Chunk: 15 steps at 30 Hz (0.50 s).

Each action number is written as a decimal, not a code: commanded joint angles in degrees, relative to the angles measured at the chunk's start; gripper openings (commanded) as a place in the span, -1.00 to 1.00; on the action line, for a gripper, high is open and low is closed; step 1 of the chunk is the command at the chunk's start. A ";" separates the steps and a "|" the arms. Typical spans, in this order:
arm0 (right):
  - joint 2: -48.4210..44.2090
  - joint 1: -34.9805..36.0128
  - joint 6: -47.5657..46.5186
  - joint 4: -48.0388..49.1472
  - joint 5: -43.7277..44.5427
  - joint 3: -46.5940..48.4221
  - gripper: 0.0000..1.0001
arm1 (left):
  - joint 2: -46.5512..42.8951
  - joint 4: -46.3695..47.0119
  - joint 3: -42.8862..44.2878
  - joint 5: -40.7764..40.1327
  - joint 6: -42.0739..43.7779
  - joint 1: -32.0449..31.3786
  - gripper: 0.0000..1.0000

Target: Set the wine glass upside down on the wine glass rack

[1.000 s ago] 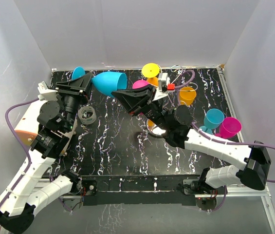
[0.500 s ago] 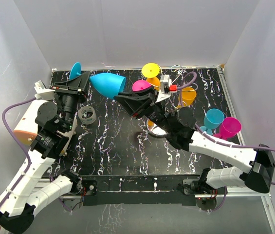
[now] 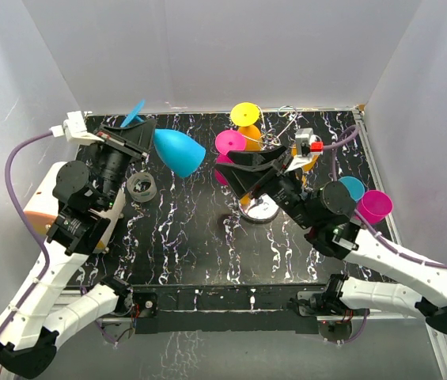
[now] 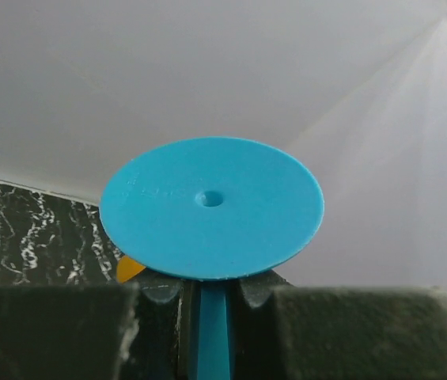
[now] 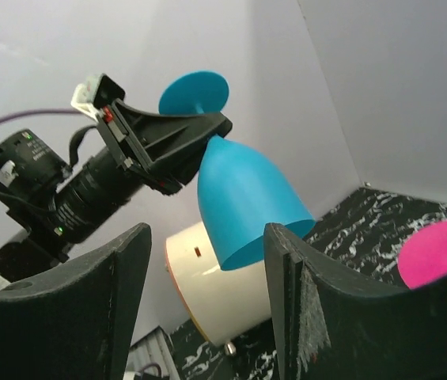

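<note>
On the black, white-veined counter (image 3: 183, 237), the right pincer (image 3: 232, 174) comes first. Its jaws are released and wide apart with nothing between them, and it reaches leftward just in front of the wine glass rack (image 3: 260, 210). On that wrist we see a small red-and-white part (image 3: 314, 146); any lettering on it is too small for us to read.

The rack's shiny round base sits right of the counter's middle. Its thin wire arms curl up behind, with a magenta glass (image 3: 229, 142), an orange glass (image 3: 306, 157) and a yellow glass (image 3: 247, 113) among them. To the left, a grey ring (image 3: 142, 185) lies flat on the counter.

Farther back, the left pincer (image 3: 144, 133) is clenched on the stem of the blue wine glass (image 3: 179, 151). We see the glass held in the air, left of the rack and apart from it. It is tilted: its bowl opens down and to the right, and its round foot points up toward the white wall (image 3: 207, 47) beyond.
</note>
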 commanded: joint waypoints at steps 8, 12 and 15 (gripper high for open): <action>-2.96 0.30 4.58 -25.48 -2.74 13.29 0.19 | -2.70 -1.36 -0.78 30.54 36.31 0.17 -1.00; -1.56 0.30 8.90 -26.42 -3.83 15.05 0.19 | -1.97 -3.34 -0.26 40.79 42.16 0.11 -1.00; -0.08 0.29 11.80 -27.05 -4.05 16.16 0.20 | -1.53 -3.69 -0.86 46.29 44.78 0.17 -1.00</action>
